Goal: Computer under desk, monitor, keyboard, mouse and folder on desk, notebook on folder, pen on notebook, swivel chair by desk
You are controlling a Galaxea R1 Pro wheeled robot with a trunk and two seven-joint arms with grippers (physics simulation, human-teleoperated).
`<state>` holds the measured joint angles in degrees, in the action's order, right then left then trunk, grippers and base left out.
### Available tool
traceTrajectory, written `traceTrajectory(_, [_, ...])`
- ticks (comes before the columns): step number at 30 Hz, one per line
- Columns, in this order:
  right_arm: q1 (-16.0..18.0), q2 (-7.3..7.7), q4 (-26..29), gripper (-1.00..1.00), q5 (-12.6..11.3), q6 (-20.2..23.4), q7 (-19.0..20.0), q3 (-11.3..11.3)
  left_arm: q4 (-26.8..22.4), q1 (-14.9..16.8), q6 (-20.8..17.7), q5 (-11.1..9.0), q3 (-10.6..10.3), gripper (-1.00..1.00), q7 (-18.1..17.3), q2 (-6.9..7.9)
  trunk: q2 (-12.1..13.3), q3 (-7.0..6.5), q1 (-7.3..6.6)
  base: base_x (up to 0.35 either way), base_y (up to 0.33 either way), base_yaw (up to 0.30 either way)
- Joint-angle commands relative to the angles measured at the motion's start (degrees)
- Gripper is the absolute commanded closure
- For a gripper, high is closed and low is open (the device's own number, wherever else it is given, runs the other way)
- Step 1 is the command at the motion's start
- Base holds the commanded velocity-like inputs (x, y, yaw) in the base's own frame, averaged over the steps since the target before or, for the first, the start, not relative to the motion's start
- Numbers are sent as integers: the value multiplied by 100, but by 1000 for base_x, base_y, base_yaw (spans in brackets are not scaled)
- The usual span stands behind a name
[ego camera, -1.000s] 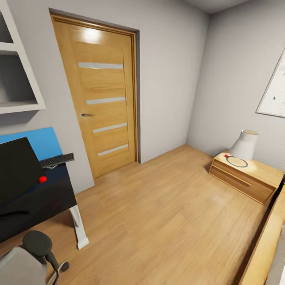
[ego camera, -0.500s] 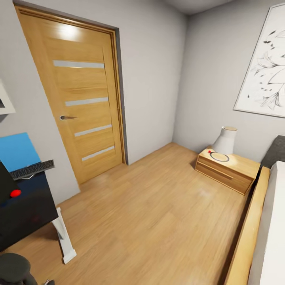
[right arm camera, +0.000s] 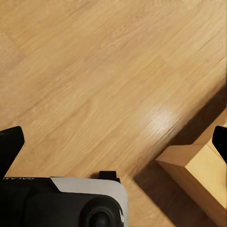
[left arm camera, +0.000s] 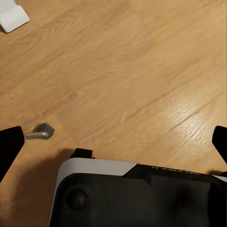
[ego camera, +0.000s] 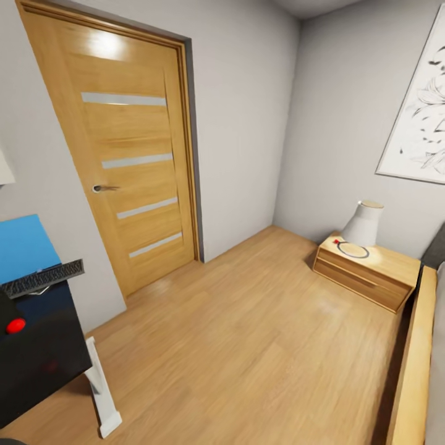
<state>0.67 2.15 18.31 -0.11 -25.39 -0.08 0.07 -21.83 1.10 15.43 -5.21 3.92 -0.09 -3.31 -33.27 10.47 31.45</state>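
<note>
**Both claws spread and empty over bare floor, the counter at the margin of the head view.**

The left claw (left arm camera: 113, 142) and right claw (right arm camera: 113, 142) are each seen with fingertips wide apart, nothing pinched, above the wood floor (ego camera: 247, 334). A collision could be caused if the base is turned while the white counter leg (ego camera: 102, 395) sits close beside it. On the glossy black counter (ego camera: 43, 358), left of the oak door (ego camera: 123, 154), the grey-framed keyboard (ego camera: 42, 278) lies at the far edge, the red mouse (ego camera: 15, 325) nearer.
</note>
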Motion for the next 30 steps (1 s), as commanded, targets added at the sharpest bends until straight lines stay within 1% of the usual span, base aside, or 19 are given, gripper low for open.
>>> traceTrajectory(1, [4,2,-3,-100,-2,-18,-1,1,3,4,15,-42,10,-100,-8,-3,-7,9,5,303,135,-1])
traceTrajectory(11, [4,4,-3,-100,2,-18,-1,1,3,4,13,-41,13,-100,-8,-3,-7,9,5,317,19,0])
traceTrajectory(30, [4,4,-3,-100,3,-18,-1,1,3,4,13,-41,13,-100,-8,-1,-7,9,5,321,-71,0])
